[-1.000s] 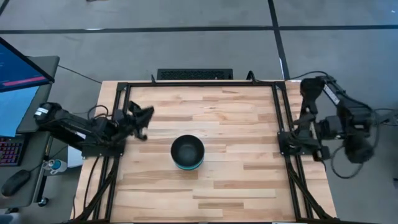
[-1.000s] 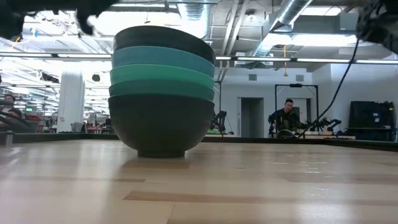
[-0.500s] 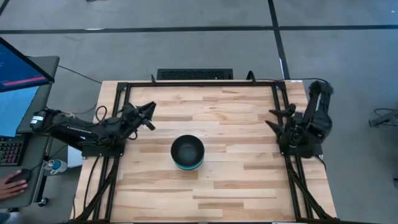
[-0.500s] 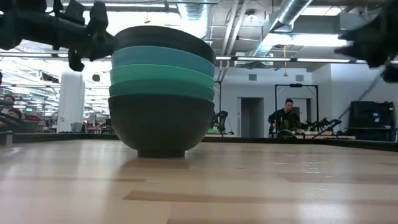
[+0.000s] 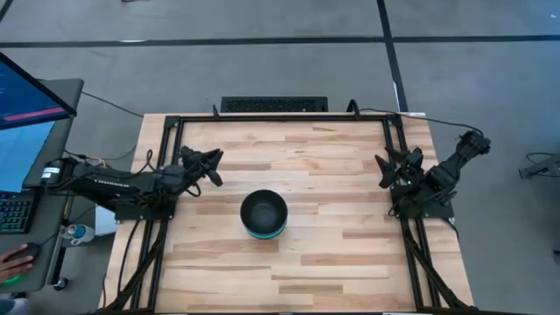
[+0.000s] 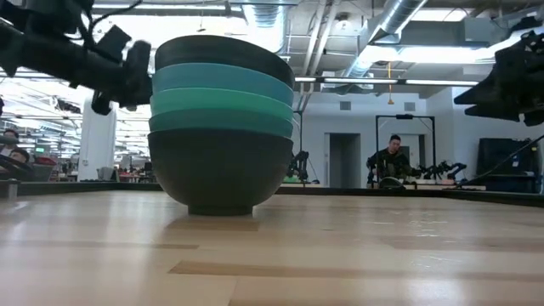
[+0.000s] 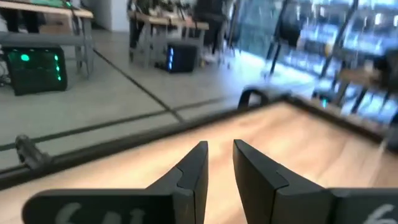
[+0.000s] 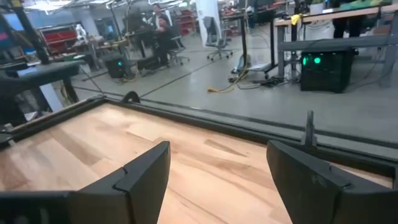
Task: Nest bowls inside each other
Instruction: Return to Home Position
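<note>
Five bowls stand nested in one stack (image 5: 263,214) at the table's middle. In the low view the stack (image 6: 221,127) shows a black bowl at the bottom resting on its foot, then teal-green and cyan-blue rims, and a black bowl on top. My left gripper (image 5: 214,166) hovers left of and beyond the stack, fingers a narrow gap apart (image 7: 219,146). In the low view it is level with the top rims (image 6: 127,72). My right gripper (image 5: 383,171) hangs over the table's right edge, wide open (image 8: 217,149), and shows in the low view too (image 6: 497,85). Neither touches the bowls.
A black rail frame (image 5: 280,117) borders the table. A keyboard (image 5: 274,104) lies beyond the far edge. Left of the table are a monitor (image 5: 26,105) and a person's hand (image 5: 13,260). A person (image 6: 393,161) sits far back in the room. Bare wood surrounds the stack.
My right arm has come down at the table's right edge, so its open gripper now hangs over that edge. My left arm has stretched out and come down, its gripper now beside the stack's top rims. The stack has stayed put.
</note>
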